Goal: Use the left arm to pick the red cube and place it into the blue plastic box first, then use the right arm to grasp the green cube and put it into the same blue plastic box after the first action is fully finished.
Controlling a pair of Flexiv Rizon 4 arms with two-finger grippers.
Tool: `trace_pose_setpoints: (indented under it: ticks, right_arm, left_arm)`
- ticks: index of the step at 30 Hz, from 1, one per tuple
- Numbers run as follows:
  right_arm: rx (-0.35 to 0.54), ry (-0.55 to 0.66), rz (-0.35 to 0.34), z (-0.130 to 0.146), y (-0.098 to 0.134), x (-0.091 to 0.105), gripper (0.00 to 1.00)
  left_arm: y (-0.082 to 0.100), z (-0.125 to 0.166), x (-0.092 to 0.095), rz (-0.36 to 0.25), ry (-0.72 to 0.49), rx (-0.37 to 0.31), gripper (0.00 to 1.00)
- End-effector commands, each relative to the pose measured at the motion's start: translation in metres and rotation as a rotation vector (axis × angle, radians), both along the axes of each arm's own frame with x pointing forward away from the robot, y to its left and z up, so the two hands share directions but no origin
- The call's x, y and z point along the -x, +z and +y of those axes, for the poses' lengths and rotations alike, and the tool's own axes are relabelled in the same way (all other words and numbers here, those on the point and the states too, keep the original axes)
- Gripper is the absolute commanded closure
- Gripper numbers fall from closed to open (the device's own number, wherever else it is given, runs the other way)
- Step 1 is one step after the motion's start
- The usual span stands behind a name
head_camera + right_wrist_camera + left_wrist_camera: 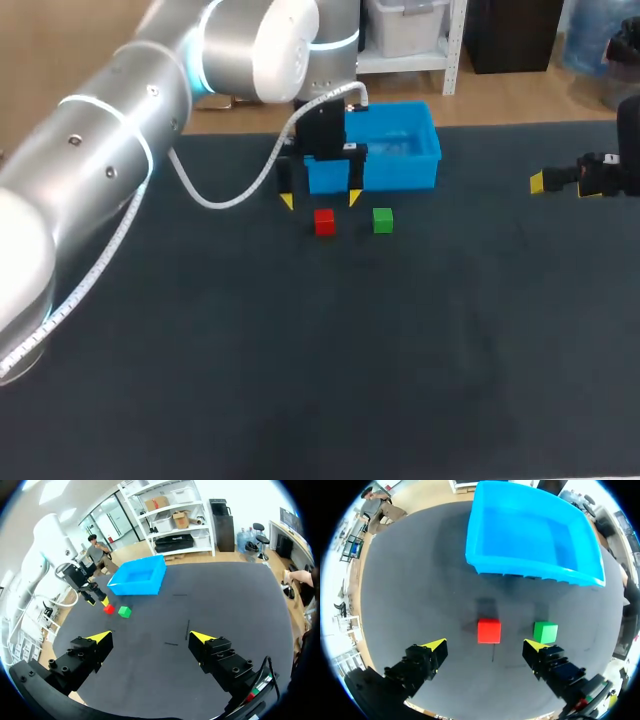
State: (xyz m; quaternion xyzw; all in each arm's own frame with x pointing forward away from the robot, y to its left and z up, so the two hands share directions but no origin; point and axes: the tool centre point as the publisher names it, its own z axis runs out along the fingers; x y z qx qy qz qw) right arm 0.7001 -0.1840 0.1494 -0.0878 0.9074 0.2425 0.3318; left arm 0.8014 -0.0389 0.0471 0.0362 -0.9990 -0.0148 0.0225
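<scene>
Here's the big silver left arm (120, 150), coming in from the left across the dark table mat (300, 380). A white cable (230, 195) loops off its wrist, and the left gripper (320, 200) points down just in front of the blue plastic box (400, 175). Its two yellow-tipped fingers are spread wide and hold nothing. In the left wrist view the left gripper (484, 646) frames the small red cube (489, 630), which sits on the mat ahead of the gap between the fingers and touches neither. It looks as if the fingertips hang above the cube rather than around it, though height is hard to judge from here. The small green cube (545, 632) sits just beside the red one, near the far finger, with a clear gap between the cubes. Both lie a little in front of the box's near wall (530, 572), and no cube shows in the part of the box that can be seen. From overhead, the red cube (324, 221) and green cube (382, 220) sit side by side on the mat. Over on the right, the right gripper (565, 183) is well apart from the action near the table's edge. In its own view the right gripper (151, 638) has its fingers parted wide with only bare mat between them, and the box (135, 587), red cube (108, 609) and green cube (124, 611) lie far ahead.
</scene>
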Motion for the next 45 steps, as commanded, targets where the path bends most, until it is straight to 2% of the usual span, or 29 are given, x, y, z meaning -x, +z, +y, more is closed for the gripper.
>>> trace_pose_setpoints:
  ticks: [1,15,24,45]
  right_arm:
    - [0.0,0.001,0.001,0.0,0.0,0.0,0.0]
    - [0.0,0.001,0.001,0.0,0.0,0.0,0.0]
    - [0.0,0.001,0.001,0.0,0.0,0.0,0.0]
    - [0.0,0.001,0.001,0.0,0.0,0.0,0.0]
  left_arm:
    - [-0.006,-0.004,-0.01,0.021,0.007,-0.004,0.0]
    - [-0.022,-0.006,-0.012,0.013,0.011,0.025,0.0]
    - [-0.034,-0.004,-0.011,0.035,-0.008,-0.01,0.0]
    - [-0.05,0.001,-0.01,0.048,0.02,-0.017,0.0]
